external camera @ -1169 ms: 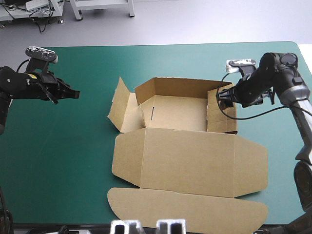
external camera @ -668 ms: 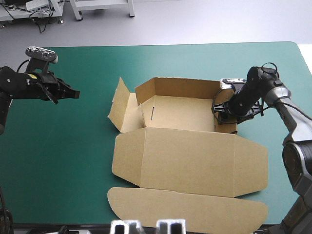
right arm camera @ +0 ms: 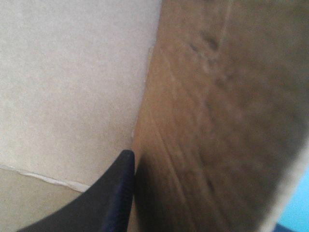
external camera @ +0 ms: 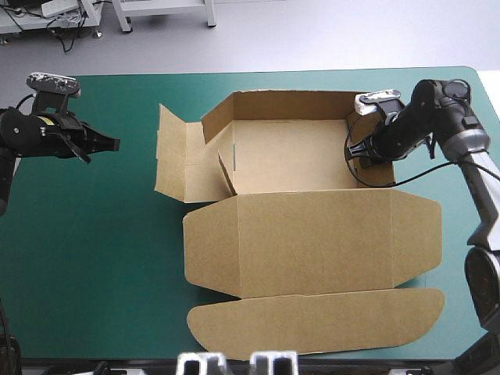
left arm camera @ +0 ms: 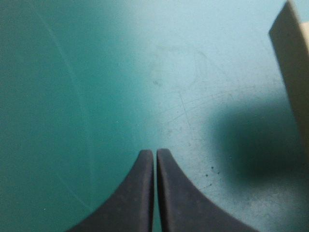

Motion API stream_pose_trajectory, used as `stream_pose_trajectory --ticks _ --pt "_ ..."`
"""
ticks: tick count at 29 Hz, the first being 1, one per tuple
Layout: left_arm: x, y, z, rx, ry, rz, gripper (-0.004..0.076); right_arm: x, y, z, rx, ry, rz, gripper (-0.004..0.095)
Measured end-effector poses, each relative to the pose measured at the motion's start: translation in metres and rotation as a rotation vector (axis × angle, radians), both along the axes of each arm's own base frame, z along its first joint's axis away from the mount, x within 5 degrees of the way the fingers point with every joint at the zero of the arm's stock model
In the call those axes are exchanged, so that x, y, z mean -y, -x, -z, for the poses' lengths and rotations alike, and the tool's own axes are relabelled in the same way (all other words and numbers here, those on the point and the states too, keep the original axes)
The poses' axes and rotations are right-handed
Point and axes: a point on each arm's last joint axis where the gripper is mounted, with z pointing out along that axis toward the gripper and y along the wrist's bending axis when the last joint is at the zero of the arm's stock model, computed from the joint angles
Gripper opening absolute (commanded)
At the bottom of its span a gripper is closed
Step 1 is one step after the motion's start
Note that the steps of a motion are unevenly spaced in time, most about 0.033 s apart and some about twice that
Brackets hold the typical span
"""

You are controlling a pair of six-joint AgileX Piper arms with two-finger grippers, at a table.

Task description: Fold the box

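While the right gripper (external camera: 358,152) clamps the right wall of the box (external camera: 312,234) and the left gripper (external camera: 114,144) hangs closed, a slip could drop that wall.

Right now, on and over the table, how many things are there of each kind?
Brown cut-board box, walls partly raised: 1
Teal-green table cover: 1
Pairs of black fin-shaped jaws: 2, the left pair and the right pair
Total: 4
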Motion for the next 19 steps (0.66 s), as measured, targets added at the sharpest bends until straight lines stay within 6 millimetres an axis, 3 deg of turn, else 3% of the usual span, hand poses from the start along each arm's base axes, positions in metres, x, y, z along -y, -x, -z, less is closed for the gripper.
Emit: stream_pose_trajectory --ticks 5,11,19 --pt "-0.003 -0.01 0.01 -0.033 -0.003 -0.027 0.0008 0.009 0.02 -0.032 0.082 -0.027 -0.006 -0.002" --pt "-0.016 -0.036 0.042 -0.147 0.088 -0.056 0.0008 0.016 0.037 -0.054 0.15 -0.049 -0.014 -0.002" --pt "0.003 -0.062 0.083 -0.302 0.376 0.219 0.0008 0.009 0.04 -0.06 0.17 -0.118 -0.06 -0.002"
